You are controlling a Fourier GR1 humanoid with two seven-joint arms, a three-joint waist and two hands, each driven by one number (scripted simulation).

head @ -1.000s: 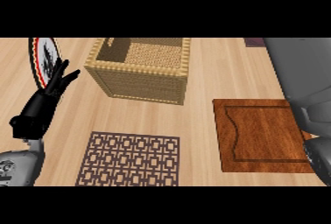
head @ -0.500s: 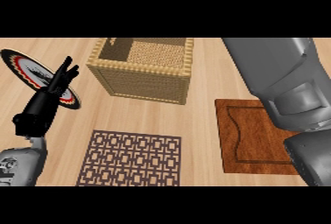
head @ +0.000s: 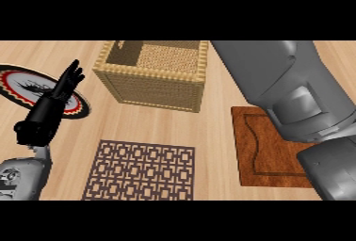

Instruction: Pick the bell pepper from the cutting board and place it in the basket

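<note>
Your right forearm [head: 292, 94] fills the right side of the view and runs up past the far right corner of the basket [head: 154, 75], so the right hand itself is out of sight and you cannot tell how its fingers stand. The bell pepper shows nowhere either: the visible part of the cutting board [head: 268, 150], near the table's right edge, is bare, and the arm covers the rest of it. Judge it as either under the arm or already in the hidden hand; you cannot tell which from here.

If you do hold the pepper, carry the hand over the basket's open top, well inside the woven rim, before you let go; the opening is clear on its left half, so aim toward the middle and not the near wall. Lower into the mouth before you release, so that the pepper does not bounce off the rim. If you do not hold it, pull the arm back until the board shows whole.

Your left hand [head: 55, 101] rests upright near the table's left edge, fingers straight and together, over the patterned plate [head: 21, 84]. Leave it there, clear of the lattice mat [head: 142, 172].
</note>
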